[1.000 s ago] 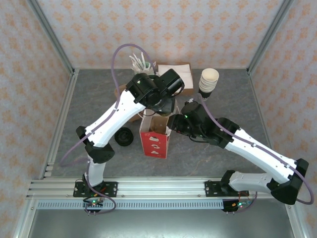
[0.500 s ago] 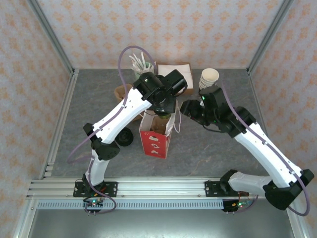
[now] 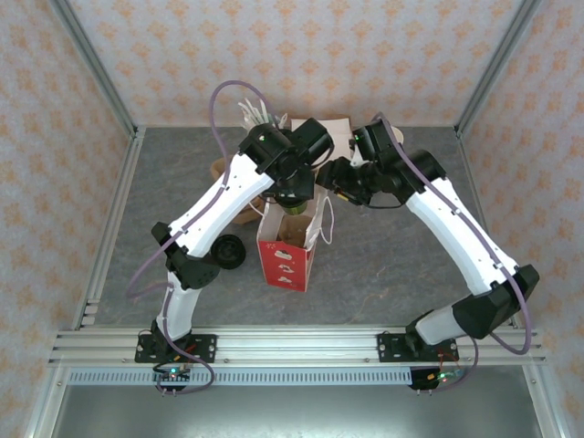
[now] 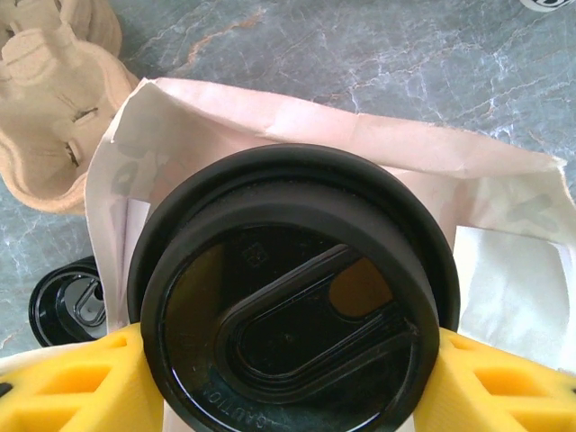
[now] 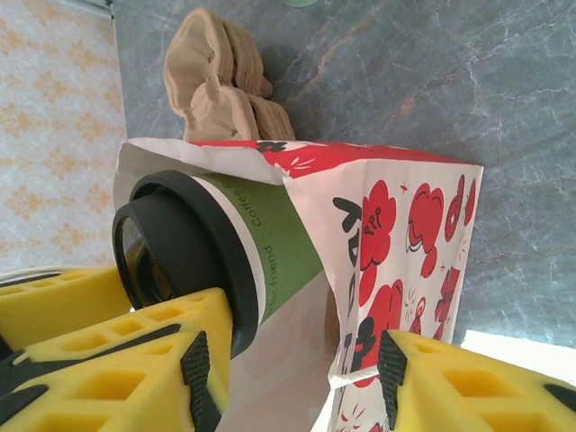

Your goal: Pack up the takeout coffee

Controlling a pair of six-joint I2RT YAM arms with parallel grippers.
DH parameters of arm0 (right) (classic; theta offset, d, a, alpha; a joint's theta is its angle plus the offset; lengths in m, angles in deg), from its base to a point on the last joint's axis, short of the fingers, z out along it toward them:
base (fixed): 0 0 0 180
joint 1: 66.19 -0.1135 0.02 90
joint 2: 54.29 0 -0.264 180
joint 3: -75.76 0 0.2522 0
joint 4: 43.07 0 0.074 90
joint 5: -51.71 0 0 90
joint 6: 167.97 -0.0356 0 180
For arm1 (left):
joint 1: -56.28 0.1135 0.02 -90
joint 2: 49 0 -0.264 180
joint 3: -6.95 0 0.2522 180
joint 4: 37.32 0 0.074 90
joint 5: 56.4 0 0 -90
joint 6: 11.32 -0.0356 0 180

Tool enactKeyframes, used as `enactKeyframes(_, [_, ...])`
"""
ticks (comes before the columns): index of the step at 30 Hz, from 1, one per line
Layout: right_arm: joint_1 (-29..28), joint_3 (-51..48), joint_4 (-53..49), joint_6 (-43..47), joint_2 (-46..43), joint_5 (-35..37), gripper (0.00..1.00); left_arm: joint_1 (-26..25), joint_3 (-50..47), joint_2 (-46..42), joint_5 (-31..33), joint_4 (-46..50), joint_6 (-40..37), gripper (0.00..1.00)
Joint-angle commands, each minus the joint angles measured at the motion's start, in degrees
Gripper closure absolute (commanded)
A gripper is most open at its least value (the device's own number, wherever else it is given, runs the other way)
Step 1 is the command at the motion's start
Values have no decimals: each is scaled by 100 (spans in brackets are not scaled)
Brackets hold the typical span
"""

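The takeout coffee [image 5: 270, 243] is a green paper cup with a black lid [image 4: 297, 306] on it. My left gripper [image 4: 292, 387] is shut on it, a yellow finger on each side of the lid. It hangs at the mouth of the red-and-white paper bag [image 3: 287, 251], and the bag's rim [image 5: 405, 216] hides its lower end. In the top view the cup [image 3: 294, 203] sits just under the left gripper [image 3: 294, 190]. My right gripper [image 3: 336, 178] is open, up and to the right of the bag. From its own wrist [image 5: 295, 378], the bag's edge shows beyond the gap, ungripped.
A tan pulp cup carrier [image 3: 222, 167] lies left of the bag, also showing as the carrier [image 4: 45, 99]. A loose black lid [image 3: 228, 251] rests on the grey table. A cup of white utensils [image 3: 258, 117] and white napkins [image 3: 336, 128] stand at the back.
My right gripper has drawn away from the bag's right rim, up and toward the back, its jaws a little wider. The left gripper stays over the bag with the cup.
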Motion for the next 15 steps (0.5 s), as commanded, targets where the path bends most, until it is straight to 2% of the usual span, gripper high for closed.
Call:
enactKeyframes(1, [25,220,-508,320,104,-192,46,63,184,126,-276,349,-15,38])
enactKeyframes(8, [20,317,-995,677,411,-462,48,16,-587,-118,-340,-22,118,38])
enactKeyframes(15, [21,590,-1249,922,748,-563,57,72,-464,105,-487,-3,176,38])
